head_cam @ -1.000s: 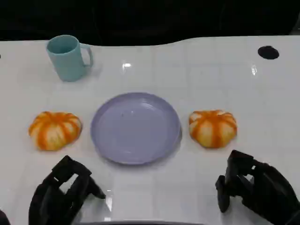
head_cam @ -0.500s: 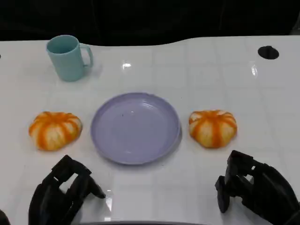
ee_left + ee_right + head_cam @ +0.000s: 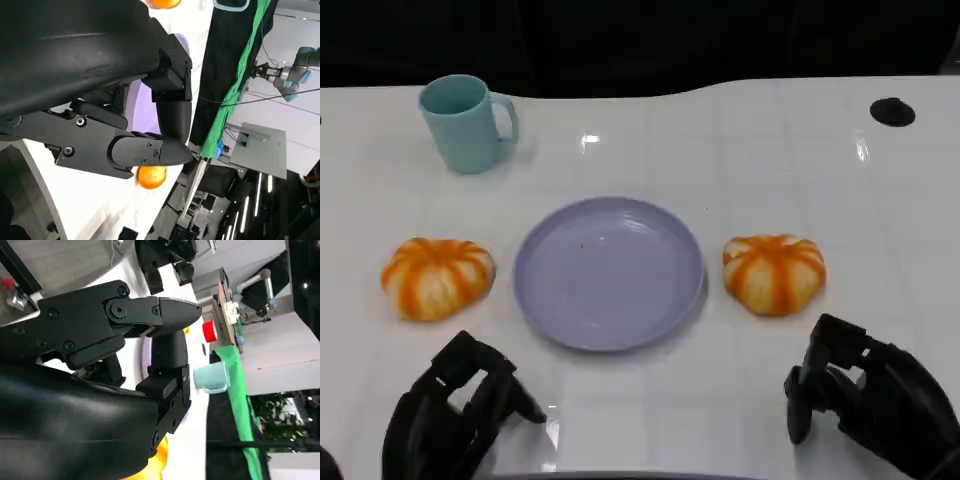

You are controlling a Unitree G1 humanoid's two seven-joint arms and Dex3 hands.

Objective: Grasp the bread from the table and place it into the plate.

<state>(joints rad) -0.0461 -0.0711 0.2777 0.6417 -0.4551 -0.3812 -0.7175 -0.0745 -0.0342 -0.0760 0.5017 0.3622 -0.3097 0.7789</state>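
We see both bread rolls (image 3: 438, 277) (image 3: 774, 272) beside the bare purple plate (image 3: 609, 272); left hand (image 3: 455, 410) and right hand (image 3: 865, 398) hover closed or nearly so, holding nothing.

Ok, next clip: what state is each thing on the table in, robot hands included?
Plate: empty, flat on the table, between the two breads.
Left bread: on the table, untouched.
Right bread: on the table, untouched.
Mug: upright, far left.
Left robot hand: holds nothing, fingers closed.
Right robot hand: holds nothing, near the right bread.
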